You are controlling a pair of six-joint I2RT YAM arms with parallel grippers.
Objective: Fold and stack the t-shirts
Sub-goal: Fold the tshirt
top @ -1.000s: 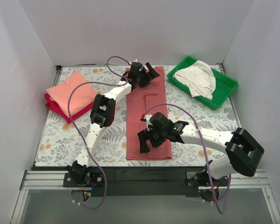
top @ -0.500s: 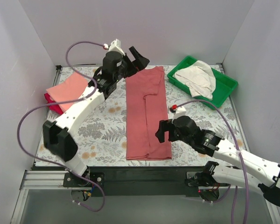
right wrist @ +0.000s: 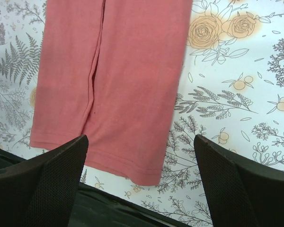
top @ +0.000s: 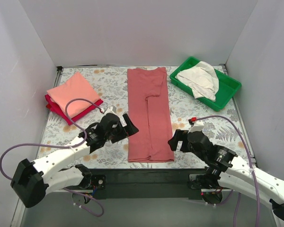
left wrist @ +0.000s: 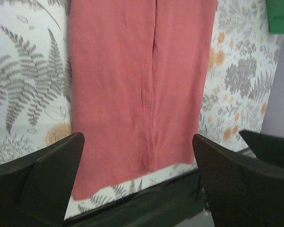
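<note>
Left gripper (top: pixel 128 127) hovered wide open, holding nothing, by the near-left edge of the brick-red t-shirt (top: pixel 149 113). Right gripper (top: pixel 176 140) gaped empty too, off its near-right corner.

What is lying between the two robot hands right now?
The near end of the brick-red t-shirt, flat on the table, lies between the left hand and the right hand. Both hands are open. The top view shows this best.

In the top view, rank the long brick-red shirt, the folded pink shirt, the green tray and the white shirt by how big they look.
Largest: brick-red shirt.
Next: green tray and salmon-pink shirt, too alike to rank.
Smallest: cream-white shirt, bunched in the tray.
</note>
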